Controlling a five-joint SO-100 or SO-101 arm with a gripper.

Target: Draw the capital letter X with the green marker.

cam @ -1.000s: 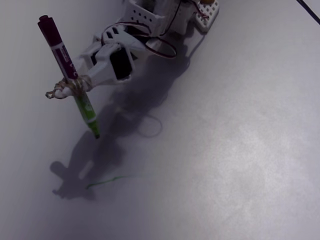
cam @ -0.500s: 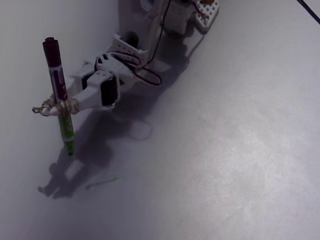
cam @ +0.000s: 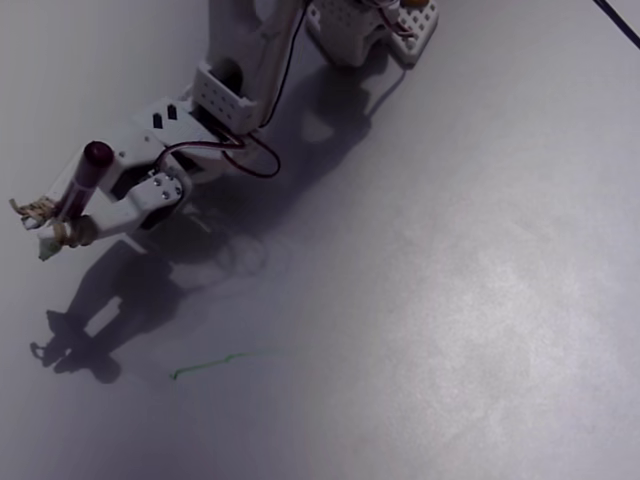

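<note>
My white gripper (cam: 47, 223) is at the left of the fixed view, raised above the pale grey drawing surface (cam: 450, 300). It is shut on a marker (cam: 80, 183), which has a dark maroon rear end and slants down to the left; its pale greenish tip (cam: 46, 249) hangs off the surface. Bands wrap the fingertips (cam: 33, 209) around the marker. A thin, faint green stroke (cam: 205, 366) lies on the surface below and to the right of the gripper, rising slightly to the right. The tip is apart from that stroke.
The arm's base (cam: 372, 25) stands at the top centre, with a red wire (cam: 262, 160) looping under the arm. The arm's shadow (cam: 85, 335) falls left of the stroke. A black cable (cam: 617, 22) crosses the top right corner.
</note>
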